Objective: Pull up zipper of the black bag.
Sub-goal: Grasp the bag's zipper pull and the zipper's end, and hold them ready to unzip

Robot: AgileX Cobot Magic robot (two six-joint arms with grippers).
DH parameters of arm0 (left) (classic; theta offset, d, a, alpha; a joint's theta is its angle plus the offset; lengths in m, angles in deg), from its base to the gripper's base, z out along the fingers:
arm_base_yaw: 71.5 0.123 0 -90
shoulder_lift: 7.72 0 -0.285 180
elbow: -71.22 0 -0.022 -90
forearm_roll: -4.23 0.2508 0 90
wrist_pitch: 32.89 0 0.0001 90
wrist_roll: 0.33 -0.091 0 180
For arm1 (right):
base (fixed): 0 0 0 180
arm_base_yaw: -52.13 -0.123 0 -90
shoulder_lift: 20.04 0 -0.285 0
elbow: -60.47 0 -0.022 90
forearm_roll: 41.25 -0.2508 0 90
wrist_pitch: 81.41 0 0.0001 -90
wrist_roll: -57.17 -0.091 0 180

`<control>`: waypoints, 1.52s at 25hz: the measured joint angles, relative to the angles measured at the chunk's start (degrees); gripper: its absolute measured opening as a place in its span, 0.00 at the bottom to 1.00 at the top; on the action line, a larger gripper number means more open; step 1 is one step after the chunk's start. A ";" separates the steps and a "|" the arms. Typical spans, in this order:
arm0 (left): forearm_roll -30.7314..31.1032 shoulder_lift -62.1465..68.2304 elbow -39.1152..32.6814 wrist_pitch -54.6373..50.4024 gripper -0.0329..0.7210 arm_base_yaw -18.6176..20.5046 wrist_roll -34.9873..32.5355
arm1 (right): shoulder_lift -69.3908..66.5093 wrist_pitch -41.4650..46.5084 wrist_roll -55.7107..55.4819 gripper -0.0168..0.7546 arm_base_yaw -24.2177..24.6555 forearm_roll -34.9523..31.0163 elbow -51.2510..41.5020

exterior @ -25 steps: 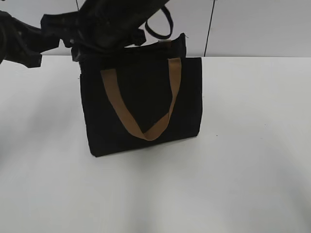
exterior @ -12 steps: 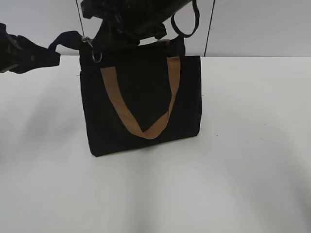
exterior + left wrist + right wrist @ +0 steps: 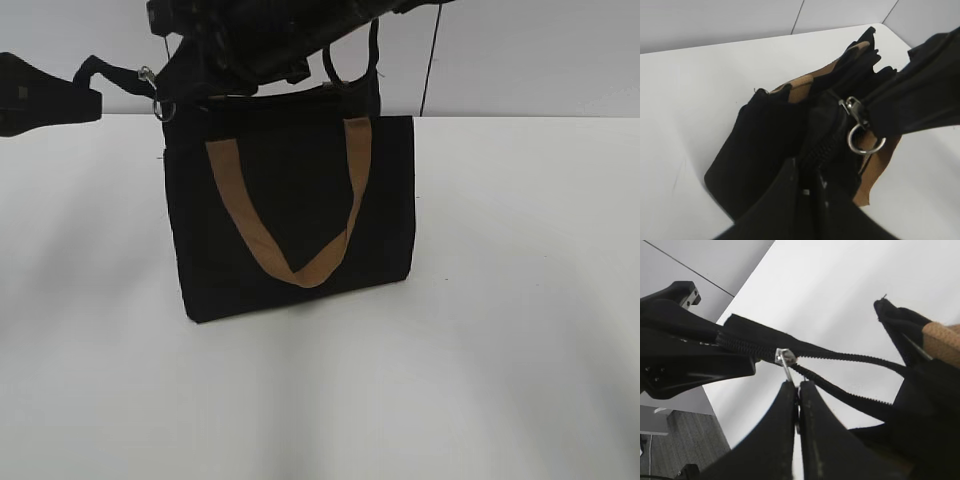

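We are seeing the black bag point(image 3: 292, 215) standing upright on the white table point(image 3: 500, 350), a boxy fabric tote with a tan webbing handle point(image 3: 290, 205) drooping in a V down its front. The right arm is crowding above the bag's top edge. The left gripper point(image 3: 45, 92) is reaching out level to the left of the bag, its fingers closed on the black fabric tail at the end of the zipper point(image 3: 805, 357) and leaving it slack. The right gripper point(image 3: 796, 390) is hanging over the bag's top from behind, slanting down towards the bag's upper left corner; its two dark, smooth fingers are pressing together with barely a gap, pinching the thin metal link of the pull tab point(image 3: 785, 359). In the right wrist view the toothed zip line is running closed to the left of the silvery slider and splitting into two open tracks back towards the bag. In the left wrist view the ring point(image 3: 865, 142) is dangling shiny and round beside the bag's gathered, matte top.
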State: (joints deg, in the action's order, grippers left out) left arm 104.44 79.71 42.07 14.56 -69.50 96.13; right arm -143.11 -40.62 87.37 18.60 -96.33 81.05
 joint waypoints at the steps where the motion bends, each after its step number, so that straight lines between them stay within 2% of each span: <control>1: 0.00 0.00 0.00 0.18 0.07 0.00 0.00 | 0.00 -0.17 0.16 0.01 0.06 0.12 0.00; 5: 0.00 0.00 0.00 0.50 0.07 0.00 0.15 | 0.00 0.40 -1.70 0.01 1.18 4.08 0.00; 10: 0.00 0.00 0.00 -0.48 0.07 0.00 0.15 | 0.00 5.42 -6.32 0.01 4.52 11.27 0.00; 15: 0.20 0.00 -0.05 -1.16 0.07 0.00 0.15 | 0.37 9.41 -8.82 0.00 7.88 14.53 0.00; 23: 0.20 1.39 -0.10 -2.36 0.07 0.07 0.15 | 1.20 14.27 -10.76 0.00 15.86 20.42 0.19; 28: 0.20 1.85 -0.10 -3.43 0.07 0.07 0.15 | 1.43 14.71 -10.83 0.00 16.66 22.56 0.19; 38: 0.20 2.69 -0.10 -4.26 0.07 0.02 0.15 | 4.02 13.70 -15.35 0.00 16.73 36.16 0.51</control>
State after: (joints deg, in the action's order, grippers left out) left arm 104.63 82.40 41.97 10.29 -69.49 96.28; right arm -139.09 -26.93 72.02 35.33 -60.17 81.56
